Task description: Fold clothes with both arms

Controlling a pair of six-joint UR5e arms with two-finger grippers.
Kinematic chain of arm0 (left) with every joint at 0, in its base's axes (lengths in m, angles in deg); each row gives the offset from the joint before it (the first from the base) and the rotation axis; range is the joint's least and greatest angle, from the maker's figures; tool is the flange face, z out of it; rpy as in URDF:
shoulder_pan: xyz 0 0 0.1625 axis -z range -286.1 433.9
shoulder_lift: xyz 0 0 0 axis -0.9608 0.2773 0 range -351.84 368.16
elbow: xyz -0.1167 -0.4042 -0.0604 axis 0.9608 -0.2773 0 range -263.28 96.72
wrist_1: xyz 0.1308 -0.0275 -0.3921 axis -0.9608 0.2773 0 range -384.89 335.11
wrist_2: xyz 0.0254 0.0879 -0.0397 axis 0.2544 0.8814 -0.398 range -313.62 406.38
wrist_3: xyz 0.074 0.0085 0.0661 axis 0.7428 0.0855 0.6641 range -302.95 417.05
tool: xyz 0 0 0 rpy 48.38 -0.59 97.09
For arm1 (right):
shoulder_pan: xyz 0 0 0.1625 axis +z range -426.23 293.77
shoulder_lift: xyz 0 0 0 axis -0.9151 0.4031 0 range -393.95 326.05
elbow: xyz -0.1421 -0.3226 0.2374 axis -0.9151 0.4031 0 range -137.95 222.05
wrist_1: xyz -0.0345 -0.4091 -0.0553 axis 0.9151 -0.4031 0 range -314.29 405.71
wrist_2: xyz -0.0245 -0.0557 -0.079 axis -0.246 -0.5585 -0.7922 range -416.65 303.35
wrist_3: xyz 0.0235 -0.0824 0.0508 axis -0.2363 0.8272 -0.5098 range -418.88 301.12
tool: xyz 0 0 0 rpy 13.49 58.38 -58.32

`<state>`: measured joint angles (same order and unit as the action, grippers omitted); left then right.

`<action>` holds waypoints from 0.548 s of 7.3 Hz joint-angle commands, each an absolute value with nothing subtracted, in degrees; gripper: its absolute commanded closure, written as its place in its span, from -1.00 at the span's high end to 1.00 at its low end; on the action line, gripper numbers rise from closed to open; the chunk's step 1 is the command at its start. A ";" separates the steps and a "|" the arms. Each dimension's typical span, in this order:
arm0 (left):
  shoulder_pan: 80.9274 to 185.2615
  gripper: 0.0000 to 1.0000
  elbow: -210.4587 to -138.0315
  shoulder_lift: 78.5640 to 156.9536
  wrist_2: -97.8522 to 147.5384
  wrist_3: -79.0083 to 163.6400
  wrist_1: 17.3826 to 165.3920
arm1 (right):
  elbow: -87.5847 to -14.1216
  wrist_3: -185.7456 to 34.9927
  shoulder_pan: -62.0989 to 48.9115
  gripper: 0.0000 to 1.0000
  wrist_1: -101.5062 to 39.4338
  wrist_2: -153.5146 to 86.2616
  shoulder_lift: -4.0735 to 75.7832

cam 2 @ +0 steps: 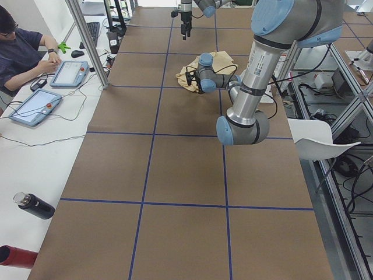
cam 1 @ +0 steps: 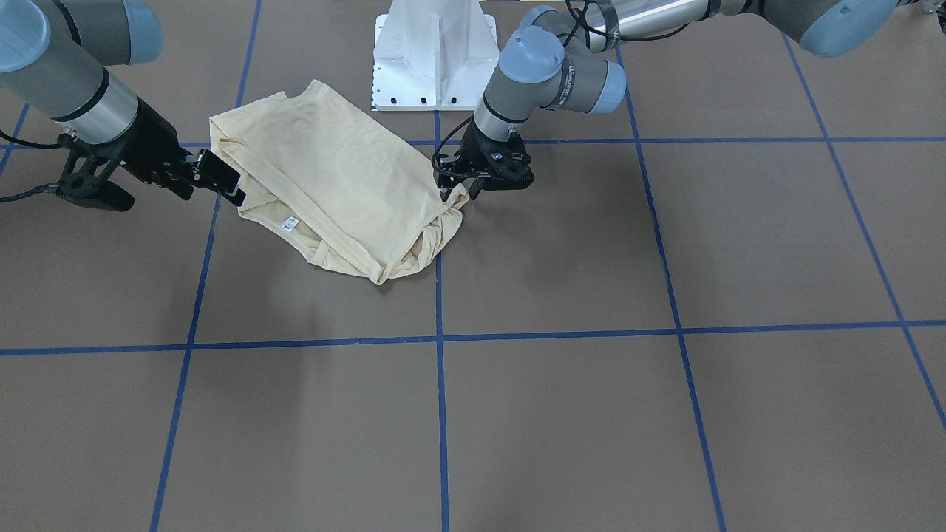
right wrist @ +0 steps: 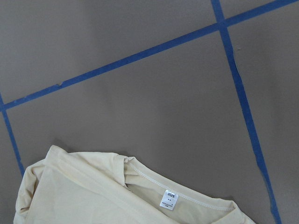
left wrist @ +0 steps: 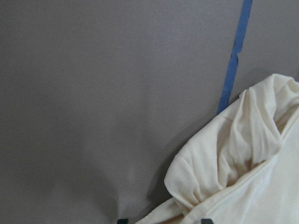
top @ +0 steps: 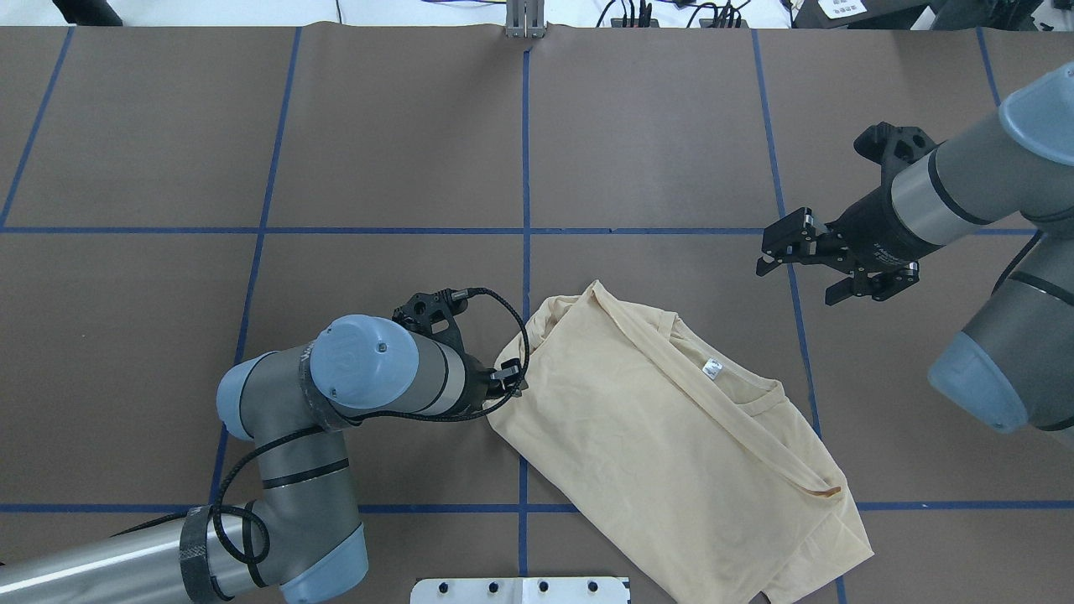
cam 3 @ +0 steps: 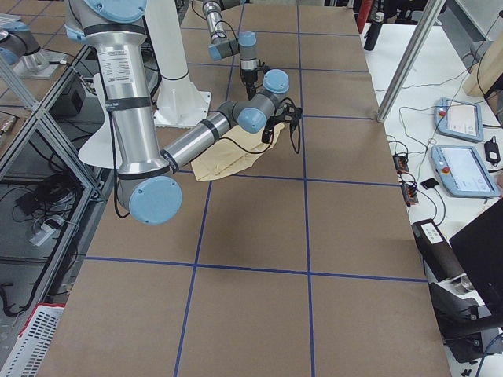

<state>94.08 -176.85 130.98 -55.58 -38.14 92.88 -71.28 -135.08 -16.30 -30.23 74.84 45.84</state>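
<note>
Two pincers, both released: my left pincer (cam 1: 458, 192) straddles the bunched corner of the shirt (top: 654, 436), and my right pincer (top: 768, 254) hangs near its collar. The shirt lies half-folded mid-desk (top: 377, 126). It looks light, limp and thin, so I'd pinch corners and hems.

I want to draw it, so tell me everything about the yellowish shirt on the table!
The pale cream-yellow thin knit shirt lies partly folded and wrinkled on the brown table, a folded edge laid slantwise across it. Its neck opening shows a small white label. One bunched corner sits between the open fingers of the black left gripper. No print shows.
</note>
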 commanded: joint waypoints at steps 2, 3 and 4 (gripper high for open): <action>93.50 0.23 -176.53 131.21 -55.58 -38.14 92.88 | -71.24 -135.08 -16.22 1.00 -30.23 74.84 45.76; 93.50 0.01 -176.53 131.47 -55.58 -38.23 92.79 | -71.24 -135.08 -16.13 1.00 -30.23 74.84 45.76; 93.50 -0.47 -176.53 131.48 -55.58 -38.31 92.79 | -71.15 -135.08 -16.04 1.00 -30.23 74.84 45.85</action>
